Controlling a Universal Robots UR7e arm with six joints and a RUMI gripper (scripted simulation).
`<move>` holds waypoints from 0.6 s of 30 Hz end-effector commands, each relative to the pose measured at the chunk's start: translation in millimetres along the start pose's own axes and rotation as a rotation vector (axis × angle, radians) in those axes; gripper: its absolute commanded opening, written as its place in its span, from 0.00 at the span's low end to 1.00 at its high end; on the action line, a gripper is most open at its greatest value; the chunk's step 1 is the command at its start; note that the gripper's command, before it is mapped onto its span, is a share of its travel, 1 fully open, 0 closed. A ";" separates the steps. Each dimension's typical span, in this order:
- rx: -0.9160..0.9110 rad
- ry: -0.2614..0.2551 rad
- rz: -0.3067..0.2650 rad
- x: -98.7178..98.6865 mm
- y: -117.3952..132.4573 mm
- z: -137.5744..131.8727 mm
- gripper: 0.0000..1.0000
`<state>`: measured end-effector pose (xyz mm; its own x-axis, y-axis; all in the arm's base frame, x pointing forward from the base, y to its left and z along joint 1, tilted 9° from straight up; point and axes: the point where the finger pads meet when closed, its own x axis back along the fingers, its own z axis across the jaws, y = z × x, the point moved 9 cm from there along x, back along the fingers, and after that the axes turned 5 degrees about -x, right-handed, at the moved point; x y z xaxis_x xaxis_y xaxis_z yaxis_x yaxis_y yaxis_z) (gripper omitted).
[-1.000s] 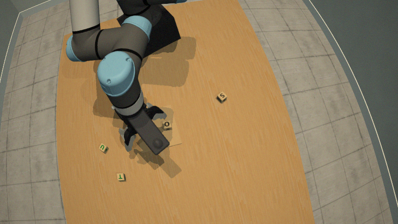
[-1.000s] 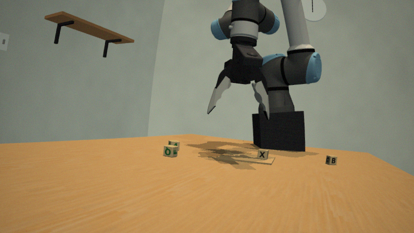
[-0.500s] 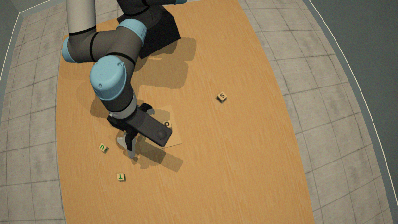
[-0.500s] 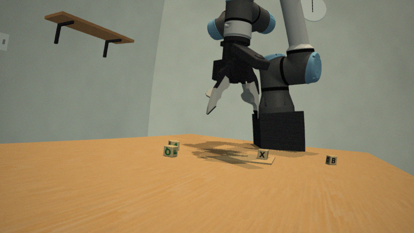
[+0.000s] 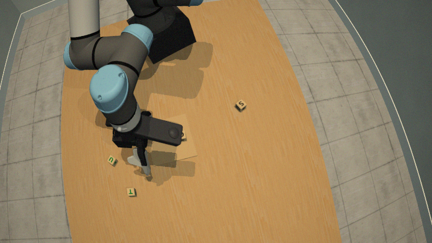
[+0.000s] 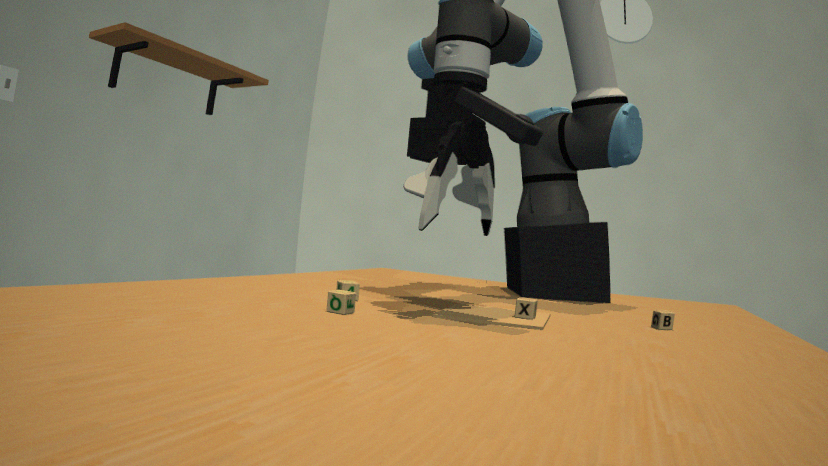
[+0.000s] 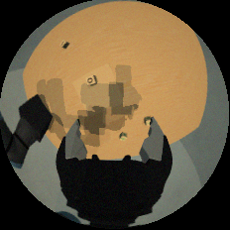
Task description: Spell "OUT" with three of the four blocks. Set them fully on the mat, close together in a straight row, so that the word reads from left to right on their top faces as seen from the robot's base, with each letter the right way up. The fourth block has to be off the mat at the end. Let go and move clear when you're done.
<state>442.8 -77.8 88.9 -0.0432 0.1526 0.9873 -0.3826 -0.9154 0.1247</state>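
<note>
Holds nothing in the gripper (image 5: 142, 150) (image 6: 454, 230) (image 7: 115, 120), released, with both jaws spread wide; hangs it well above the table (image 5: 256, 169) (image 6: 405, 393) (image 7: 164, 50), with shadows cast across the wood and part of the mat (image 5: 178, 120) (image 6: 540, 321) (image 7: 106, 71); bears just one block on that mat, the O block (image 5: 183, 135) (image 6: 526, 308) (image 7: 91, 80), upright, near an edge; hides part of its top letter in the top view behind the black bar (image 5: 160, 129) (image 6: 498, 115) on the wrist; shows an X on its side in the exterior view.

Leaves the other three blocks off the mat, directly on the table; places the U block (image 5: 112, 160) (image 6: 348, 289) (image 7: 123, 136) and the T block (image 5: 131, 192) (image 6: 340, 302) (image 7: 149, 120) apart from each other on the same side, with green letters on top; partly covers U with T in the exterior view; sets the S block (image 5: 240, 105) (image 6: 662, 320) (image 7: 64, 45) well apart on the opposite side, with a black letter on top and a B on one side; spells no OUT row on the mat.

Stands the arm (image 5: 120, 51) (image 6: 591, 57) on a black box (image 5: 174, 45) (image 6: 564, 263); carries a wooden shelf (image 6: 179, 54) on the wall behind, on dark brackets.

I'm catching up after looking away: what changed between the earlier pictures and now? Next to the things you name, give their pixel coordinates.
The open steel-grey-tipped black pincer (image 5: 132, 166) (image 6: 454, 228) (image 7: 114, 119) turned and shifted toward the green-lettered wooden U cube (image 5: 111, 160), in the top view. Nothing was gripped or released; all four cubes stayed put.
</note>
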 end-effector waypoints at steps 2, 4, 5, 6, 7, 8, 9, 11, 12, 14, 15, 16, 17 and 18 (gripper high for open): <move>0.167 0.002 0.006 0.1 7.4 1.3 1.00; 0.221 0.003 0.006 -0.1 9.9 1.6 1.00; 0.221 0.003 0.006 -0.1 9.9 1.6 1.00; 0.221 0.003 0.006 -0.1 9.9 1.6 1.00; 0.262 0.003 0.006 -0.1 11.8 1.9 1.00; 0.302 0.003 0.006 -0.2 13.8 2.2 1.00; 0.334 0.003 0.006 -0.3 15.3 2.4 1.00; 0.385 0.003 0.006 -0.4 17.8 2.7 1.00; 0.412 0.003 0.006 -0.4 19.2 2.9 1.00; 0.467 0.003 0.006 -0.6 21.9 3.3 1.00; 0.494 0.004 0.005 -0.6 23.3 3.4 1.00; 0.522 0.004 0.005 -0.7 24.7 3.6 1.00; 0.549 0.004 0.005 -0.7 26.1 3.8 1.00; 0.576 0.004 0.005 -0.8 27.5 4.0 1.00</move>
<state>437.4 -98.9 91.0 -0.0433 0.1527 0.9873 0.0710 -0.9853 0.1555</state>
